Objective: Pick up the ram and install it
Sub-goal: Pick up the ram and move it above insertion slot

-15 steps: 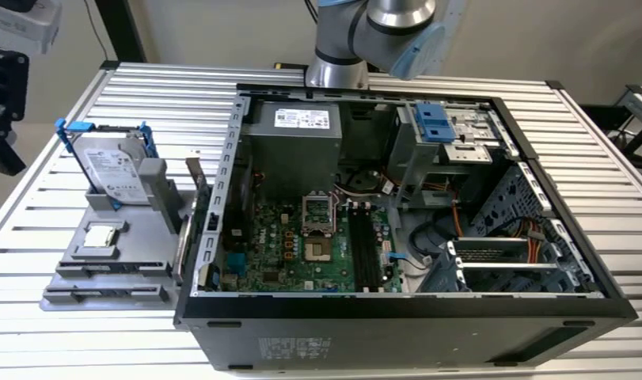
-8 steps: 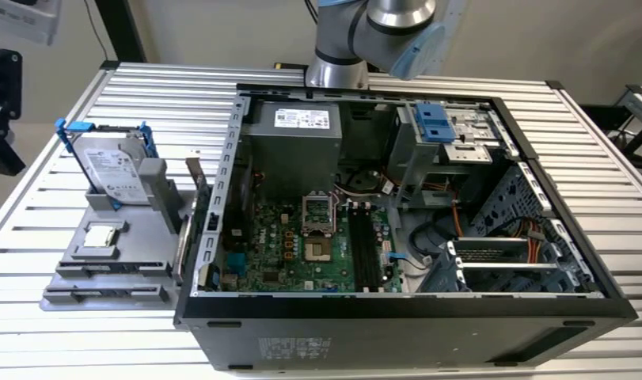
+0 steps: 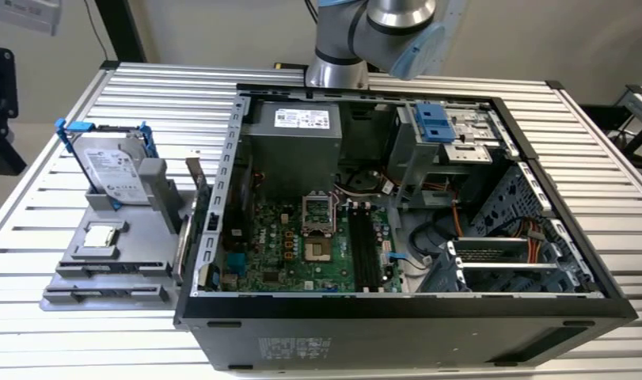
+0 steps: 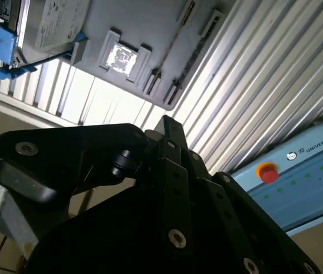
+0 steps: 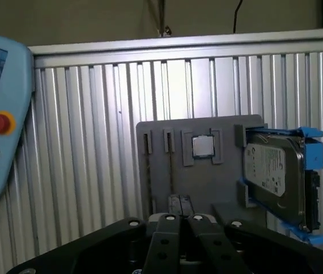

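Grey tray (image 5: 218,182) holds two ram (image 5: 171,174) sticks, one processor (image 5: 202,146) and one hard drive (image 5: 272,171); the fingers (image 5: 165,242) are closed together.

Silver arm (image 3: 339,70); black, screw-studded tool (image 5: 179,221)

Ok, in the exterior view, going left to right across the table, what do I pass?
Hard drive in its blue-handled frame → motherboard's processor socket → black memory slots → metal drive cage.
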Controlling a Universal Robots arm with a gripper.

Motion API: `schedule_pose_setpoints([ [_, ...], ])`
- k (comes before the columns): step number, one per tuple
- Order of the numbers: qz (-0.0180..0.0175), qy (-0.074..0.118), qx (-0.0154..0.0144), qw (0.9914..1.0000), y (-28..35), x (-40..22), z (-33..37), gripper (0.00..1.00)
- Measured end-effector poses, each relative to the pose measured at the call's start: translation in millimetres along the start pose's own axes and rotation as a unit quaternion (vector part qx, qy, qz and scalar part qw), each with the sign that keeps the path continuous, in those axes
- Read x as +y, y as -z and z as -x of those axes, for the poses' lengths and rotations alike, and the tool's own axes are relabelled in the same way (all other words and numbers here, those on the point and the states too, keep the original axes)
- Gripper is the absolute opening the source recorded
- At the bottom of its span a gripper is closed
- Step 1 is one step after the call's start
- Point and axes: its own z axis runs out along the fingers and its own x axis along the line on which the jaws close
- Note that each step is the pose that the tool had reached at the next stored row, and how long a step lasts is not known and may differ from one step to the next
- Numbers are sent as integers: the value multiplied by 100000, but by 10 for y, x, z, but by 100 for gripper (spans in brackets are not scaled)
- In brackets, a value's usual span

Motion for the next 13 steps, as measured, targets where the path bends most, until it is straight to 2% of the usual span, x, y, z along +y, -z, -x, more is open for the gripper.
schedule_pose_setpoints([
  [2, -361, 1565, 16, 99987, -1, 1, 0, 0],
  [6, -1328, 4079, 113, 99908, -1, 0, 0, 0],
  [7, -1409, 4280, 135, 99898, -1, 0, 0, 0],
  [10, -1342, 4285, 134, 99899, -2, 0, 0, 0],
  [13, -1016, 4276, 139, 99903, -5, -8, -6, 0],
])
